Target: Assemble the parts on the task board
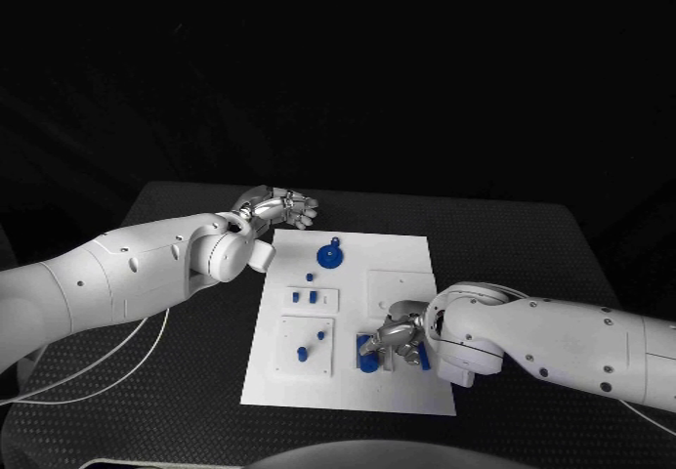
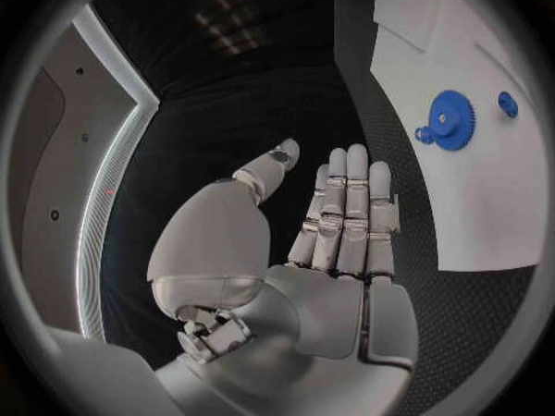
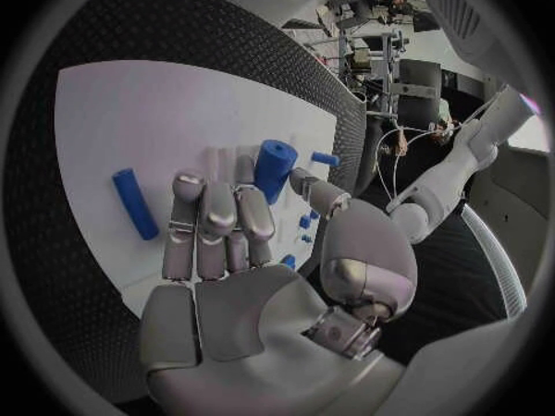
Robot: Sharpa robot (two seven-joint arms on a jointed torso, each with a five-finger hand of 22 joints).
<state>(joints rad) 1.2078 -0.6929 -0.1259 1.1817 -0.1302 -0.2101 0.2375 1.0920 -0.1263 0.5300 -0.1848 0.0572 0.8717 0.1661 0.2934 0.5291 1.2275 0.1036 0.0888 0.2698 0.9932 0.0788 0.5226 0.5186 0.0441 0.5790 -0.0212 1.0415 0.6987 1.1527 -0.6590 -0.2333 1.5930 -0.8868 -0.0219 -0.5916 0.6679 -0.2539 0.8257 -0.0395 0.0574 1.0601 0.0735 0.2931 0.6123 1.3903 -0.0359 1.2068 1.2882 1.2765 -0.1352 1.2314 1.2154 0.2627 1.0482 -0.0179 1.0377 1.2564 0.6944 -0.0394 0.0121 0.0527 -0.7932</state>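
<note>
The white board (image 1: 401, 386) lay in the middle of the black table (image 1: 535, 244). On it, a blue gear (image 1: 330, 257) sat toward twelve o'clock, two small blue pegs (image 1: 303, 294) stood near the centre, and two more small blue pieces (image 1: 312, 344) rested on a square plate toward seven o'clock. At about five o'clock on the board a cluster of blue parts (image 1: 369, 353) lay under the right hand (image 1: 399, 339).

That hand hung over the cluster, fingers bent and close together. In its wrist view a stout blue cylinder (image 3: 273, 168) lay just past the fingertips (image 3: 220, 203), with a slim blue rod (image 3: 134, 202) lying apart to one side; whether the cylinder was actually pinched I could not tell.

The left hand (image 1: 276, 206) waited off the board's eleven o'clock corner, fingers straight, loosely together, holding nothing.

The step looked like picking up or seating the cylinder. The next move would call for a sure pinch, then an upright lowering into its socket.
</note>
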